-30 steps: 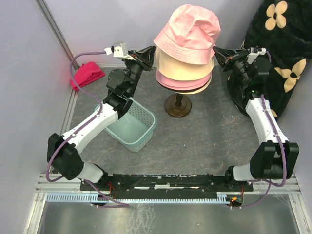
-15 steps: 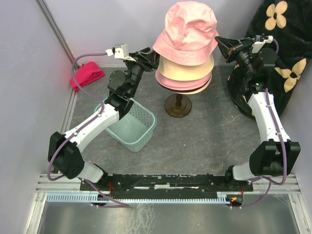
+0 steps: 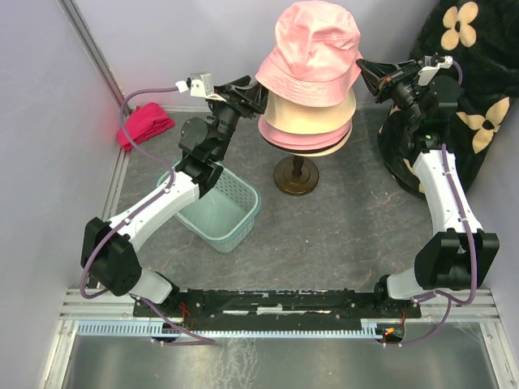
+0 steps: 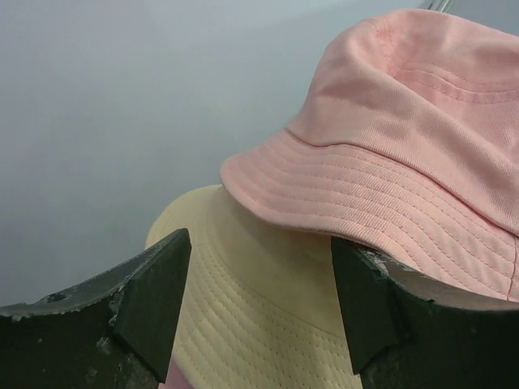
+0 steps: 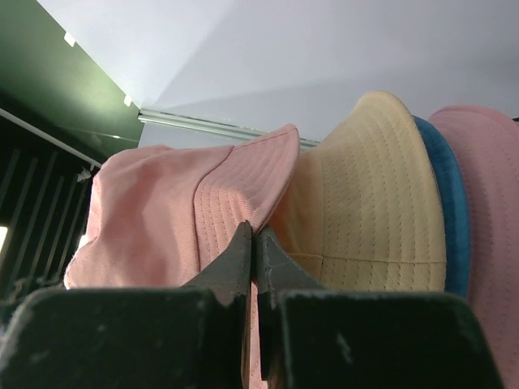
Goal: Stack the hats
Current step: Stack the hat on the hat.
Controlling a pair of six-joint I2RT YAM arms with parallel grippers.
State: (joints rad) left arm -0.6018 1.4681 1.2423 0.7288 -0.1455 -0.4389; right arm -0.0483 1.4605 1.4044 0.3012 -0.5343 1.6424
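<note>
A pink hat (image 3: 312, 49) sits tilted on top of a stack of hats on a stand. Under it lie a beige hat (image 3: 312, 113), a blue hat (image 5: 451, 211) and another pink hat (image 3: 296, 139). My right gripper (image 3: 363, 71) is shut on the top pink hat's (image 5: 162, 219) right brim, with the fabric pinched between its fingertips (image 5: 239, 243). My left gripper (image 3: 256, 96) stands open just left of the stack. In the left wrist view the beige hat (image 4: 243, 308) shows between its spread fingers (image 4: 154, 300), and the pink brim (image 4: 365, 194) is above, untouched.
The stack rests on a dark round stand (image 3: 296, 177). A teal mesh basket (image 3: 220, 209) stands under the left arm. A magenta cloth bundle (image 3: 146, 123) lies by the left wall. Black fabric with cream flowers (image 3: 466, 81) fills the back right corner.
My left gripper has opened and let go of the pink hat's left brim. My right gripper has risen a little with the brim, and the hat has lifted on that side.
</note>
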